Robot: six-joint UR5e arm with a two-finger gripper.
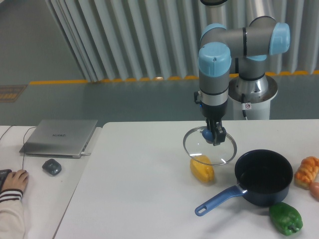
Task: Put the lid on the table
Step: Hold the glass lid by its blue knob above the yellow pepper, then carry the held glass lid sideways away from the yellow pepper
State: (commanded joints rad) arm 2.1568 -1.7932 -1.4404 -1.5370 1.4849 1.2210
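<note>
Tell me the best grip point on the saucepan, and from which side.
Grip the blue handle from above, probably mid-length. It is long, narrow and sticks out from the saucepan toward the front left, clear of the yellow pepper and green pepper; the bowl looks too wide.

Clear glass lid [210, 147], blue knob, tilted above white table [139, 189].

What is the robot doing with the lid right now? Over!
Gripper shut on the lid's blue knob. Lid held up off the table, left of the saucepan. Yellow pepper sits right under it.
</note>
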